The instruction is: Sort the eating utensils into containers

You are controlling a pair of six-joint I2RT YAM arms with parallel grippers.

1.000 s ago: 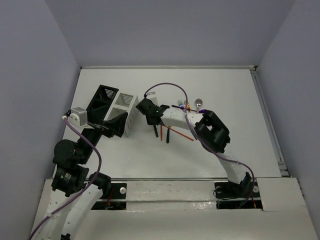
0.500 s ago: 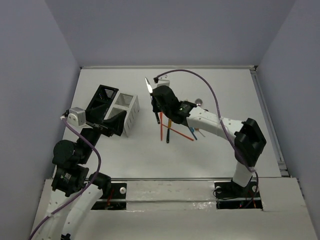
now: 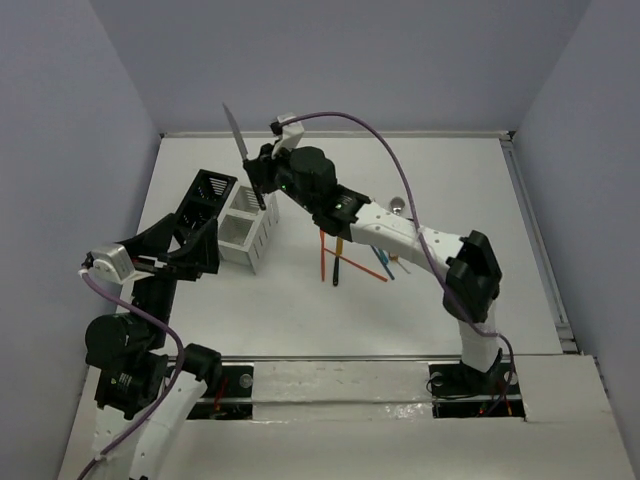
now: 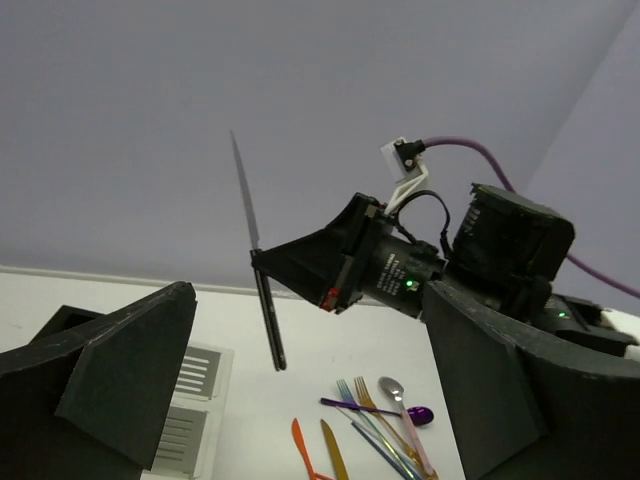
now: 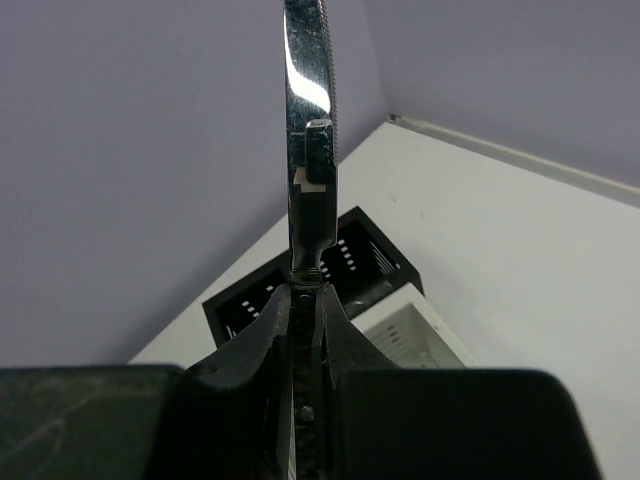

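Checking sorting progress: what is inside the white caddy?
Inside the white caddy, two visible compartments show no utensils; the right gripper, holding the knife, covers its far corner.

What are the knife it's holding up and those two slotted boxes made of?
The knife looks like polished steel: its blade mirrors bright light and has a fine serrated edge. The handle is dark, material unclear. The black caddy and white caddy look like matte moulded plastic, going by the flat colour, no glints and neat slotted walls.
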